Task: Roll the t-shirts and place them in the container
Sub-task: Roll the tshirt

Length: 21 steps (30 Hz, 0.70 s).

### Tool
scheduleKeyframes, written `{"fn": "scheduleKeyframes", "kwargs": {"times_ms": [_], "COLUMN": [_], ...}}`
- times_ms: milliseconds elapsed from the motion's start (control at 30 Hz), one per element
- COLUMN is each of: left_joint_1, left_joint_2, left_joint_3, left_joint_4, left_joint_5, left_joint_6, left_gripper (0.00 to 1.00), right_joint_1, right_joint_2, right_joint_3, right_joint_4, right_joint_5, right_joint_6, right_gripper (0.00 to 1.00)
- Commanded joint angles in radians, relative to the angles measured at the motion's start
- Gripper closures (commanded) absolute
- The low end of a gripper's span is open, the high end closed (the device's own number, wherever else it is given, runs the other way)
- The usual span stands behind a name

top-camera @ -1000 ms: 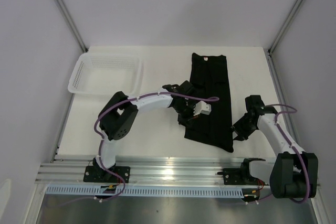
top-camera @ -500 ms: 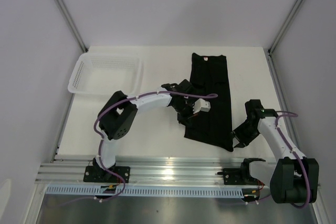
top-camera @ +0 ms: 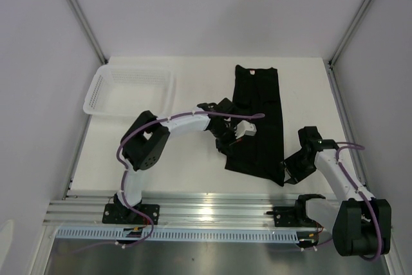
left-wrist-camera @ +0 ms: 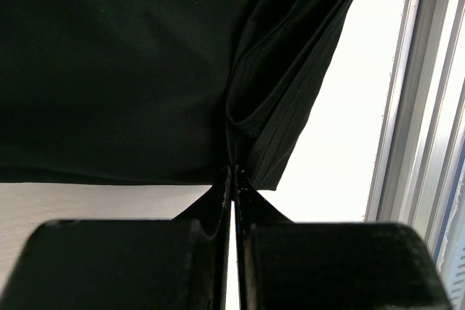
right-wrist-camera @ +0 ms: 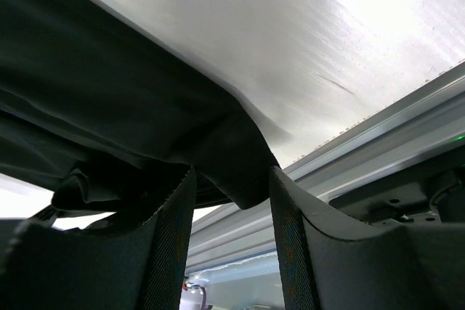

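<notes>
Black t-shirt lies in a long strip at centre frame. Left gripper is clamped on its lower-left hem; right gripper stands unclenched, the lower-right corner between its fingers.

Top view: left pincer tips were hidden beneath its own body. Right pincer tips were too small and dark to separate from the t-shirt corner. Both wrist views cut the shirt off at the frame edges. Neck label was unreadable.
</notes>
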<state>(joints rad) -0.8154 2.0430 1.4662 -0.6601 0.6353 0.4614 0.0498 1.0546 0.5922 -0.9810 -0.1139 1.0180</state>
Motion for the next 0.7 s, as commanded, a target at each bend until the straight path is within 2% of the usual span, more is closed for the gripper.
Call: {"fn": "scheduleKeyframes", "kwargs": {"times_ms": [0,367,567,667], "left_joint_1": [0.013,0.024,0.027,0.027], "left_joint_2": [0.005,0.016,0.019,0.017], "left_joint_3": [-0.007,-0.006,-0.009,-0.006], "left_joint_4": [0.011,0.013,0.013,0.013], "left_joint_5": [0.014,0.001,0.012,0.012], "left_joint_6": [-0.02,-0.024,-0.035,-0.033], "left_gripper": [0.99,0.99,0.99,0.99], "right_joint_1": [0.01,0.013,0.024,0.036], "right_joint_2": [-0.008,0.009,-0.011,-0.015], "right_joint_3": [0.001,0.086,-0.052,-0.055], "right_joint_4": [0.005,-0.088,0.054,0.074], "right_joint_5": [0.011,0.079,-0.018,-0.03], "right_joint_6": [0.031,-0.044,0.031,0.048], "right_gripper": [0.52,0.5,0.51,0.51]}}
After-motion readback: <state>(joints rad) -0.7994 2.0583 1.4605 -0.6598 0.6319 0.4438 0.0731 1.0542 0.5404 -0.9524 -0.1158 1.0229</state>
